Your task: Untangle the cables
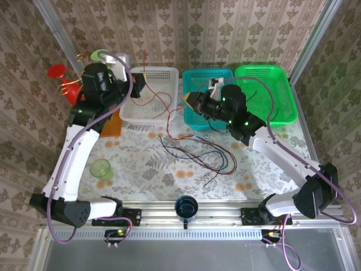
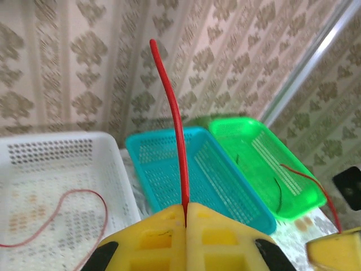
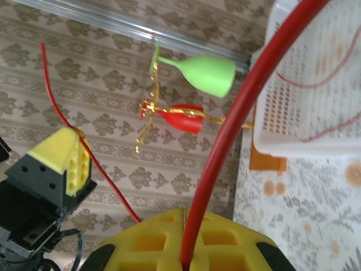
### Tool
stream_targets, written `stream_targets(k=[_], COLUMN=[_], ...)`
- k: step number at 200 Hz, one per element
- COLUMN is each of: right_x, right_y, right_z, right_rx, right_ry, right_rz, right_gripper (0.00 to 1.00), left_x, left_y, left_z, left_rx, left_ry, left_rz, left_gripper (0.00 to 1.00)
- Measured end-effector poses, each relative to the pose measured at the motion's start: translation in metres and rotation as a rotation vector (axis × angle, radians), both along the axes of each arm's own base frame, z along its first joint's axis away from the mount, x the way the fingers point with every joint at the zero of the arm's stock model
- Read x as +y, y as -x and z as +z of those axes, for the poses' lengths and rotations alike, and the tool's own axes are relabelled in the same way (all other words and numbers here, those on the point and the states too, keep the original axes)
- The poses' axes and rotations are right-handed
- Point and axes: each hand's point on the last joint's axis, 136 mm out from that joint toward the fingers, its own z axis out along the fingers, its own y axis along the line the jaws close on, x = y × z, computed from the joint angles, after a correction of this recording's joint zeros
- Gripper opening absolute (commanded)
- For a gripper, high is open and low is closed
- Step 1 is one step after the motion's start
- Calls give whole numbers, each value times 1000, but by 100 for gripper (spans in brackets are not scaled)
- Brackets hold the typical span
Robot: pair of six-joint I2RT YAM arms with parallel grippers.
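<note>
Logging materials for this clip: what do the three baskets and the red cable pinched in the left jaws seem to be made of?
White basket, teal basket and green basket: apparently moulded plastic, slightly glossy, with regular perforated walls and floors. Red cable: smooth satin sheath, probably plastic insulation. It stands up in a springy curve, so likely a wire core, though none shows.

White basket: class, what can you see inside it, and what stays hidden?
A thin red cable loops across the floor of the white basket. The left arm covers its left side, so whatever lies there cannot be seen.
</note>
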Motion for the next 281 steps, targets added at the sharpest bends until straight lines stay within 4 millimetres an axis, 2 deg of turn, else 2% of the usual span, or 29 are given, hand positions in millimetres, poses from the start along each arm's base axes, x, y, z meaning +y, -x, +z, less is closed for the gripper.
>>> stream_targets(k=[22, 47, 71, 92, 121, 136, 167, 200, 232, 262, 281], right_x=[-10, -37, -76, -120, -170, -188, -230, -278, -310, -326, -326], right_y=[-14, -32, -52, -71, -85, -88, -92, -93, -85, -79, -77], right_z=[17, 23, 21, 14, 13, 17, 22, 26, 37, 47, 61], right_rx=[-55, -81, -86, -65, -53, -62, -62, -53, -68, -79, -105], right_ry=[45, 101, 154, 184, 219, 232, 242, 258, 256, 252, 240], right_rz=[-34, -104, -203, -297, -392, -426, -497, -600, -678, -705, -697], right_gripper=[0, 0, 0, 0, 0, 0, 0, 0, 0, 0, 0], left_x=[20, 45, 67, 79, 94, 108, 156, 186, 228, 238, 223], left_y=[-7, -17, -19, -14, -15, -18, -22, -15, -1, 8, 7], left_z=[16, 17, 13, 9, 13, 13, 17, 43, 57, 73, 91], left_rx=[-46, -62, -94, -115, -149, -149, -139, -168, -171, -170, -195], left_ry=[-12, -36, -83, -112, -129, -144, -148, -141, -126, -85, -29], left_rz=[84, 196, 292, 348, 415, 467, 597, 677, 783, 772, 693], left_gripper=[0, 0, 0, 0, 0, 0, 0, 0, 0, 0, 0])
